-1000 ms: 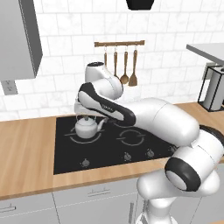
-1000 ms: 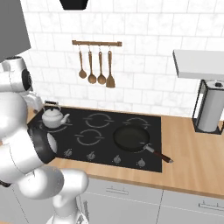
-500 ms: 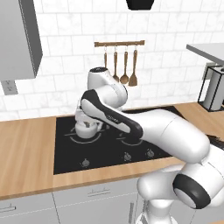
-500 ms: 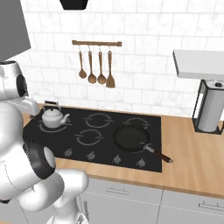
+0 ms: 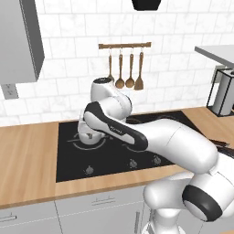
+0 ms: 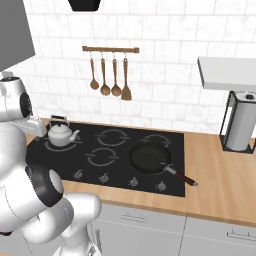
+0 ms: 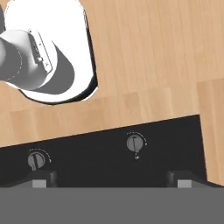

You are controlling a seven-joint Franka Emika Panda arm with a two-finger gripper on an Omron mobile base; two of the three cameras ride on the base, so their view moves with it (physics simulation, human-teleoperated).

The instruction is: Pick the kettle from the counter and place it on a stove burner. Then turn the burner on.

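The kettle (image 6: pixel 61 134), small, round and white with an arched handle, stands upright on the back-left stove burner (image 6: pixel 49 146) of the black cooktop. In the left base view my arm crosses in front of the kettle (image 5: pixel 89 136) and hides most of it. My gripper (image 7: pixel 112 181) is open with nothing between its fingertips (image 7: pixel 41 180). It looks down on the cooktop's front edge, where two control knobs (image 7: pixel 135 143) sit just beyond the tips. Beyond the knobs lies the light wood counter (image 7: pixel 144 52).
A black frying pan (image 6: pixel 150 157) sits on the front-right burner, its handle pointing right over the counter. A row of knobs (image 6: pixel 104 177) runs along the cooktop's front. Utensils (image 6: pixel 110 75) hang on the wall; a paper towel stand (image 6: pixel 240 127) is at far right.
My arm has swung down in front of the kettle, covering it in the left base view. The kettle has stayed on its burner and the gripper has stayed open.
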